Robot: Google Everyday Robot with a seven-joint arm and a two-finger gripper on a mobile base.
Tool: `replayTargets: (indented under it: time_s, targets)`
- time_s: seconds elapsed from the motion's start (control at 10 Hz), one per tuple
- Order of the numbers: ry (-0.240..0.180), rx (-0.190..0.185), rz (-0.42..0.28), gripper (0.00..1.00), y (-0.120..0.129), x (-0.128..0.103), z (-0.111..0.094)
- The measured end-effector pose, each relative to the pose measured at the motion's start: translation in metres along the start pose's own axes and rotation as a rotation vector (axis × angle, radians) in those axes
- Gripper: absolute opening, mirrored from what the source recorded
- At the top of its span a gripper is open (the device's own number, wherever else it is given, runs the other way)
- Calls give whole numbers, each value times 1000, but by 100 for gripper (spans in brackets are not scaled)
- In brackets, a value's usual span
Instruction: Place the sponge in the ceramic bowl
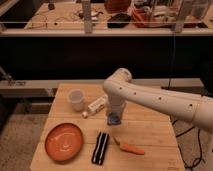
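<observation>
1. Mid-table point(150, 131), just R of white tube point(97, 105): gripper point(114, 118), pointing down, fingers closed on sponge point(114, 121). Holds it well above the wood.
2. Bare wood btwn sponge & ceramic bowl point(63, 142); more bare wood R of gripper out to table edge.
3. Bowl at front-left, rim close to front edge; bare glaze inside.
4. Cup point(76, 99) back-left, near tube; contents: can't tell.
5. Black bar point(101, 148) & orange carrot-like piece point(131, 148) near front edge, R of bowl.
</observation>
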Motion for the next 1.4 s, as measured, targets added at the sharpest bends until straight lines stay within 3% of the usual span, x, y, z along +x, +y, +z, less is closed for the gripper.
replayTargets:
  time_s: [1.0, 1.4]
  targets:
    - [33, -41, -182, 0, -93, -53, 5]
    - [52, -51, -248, 0, -129, -71, 16]
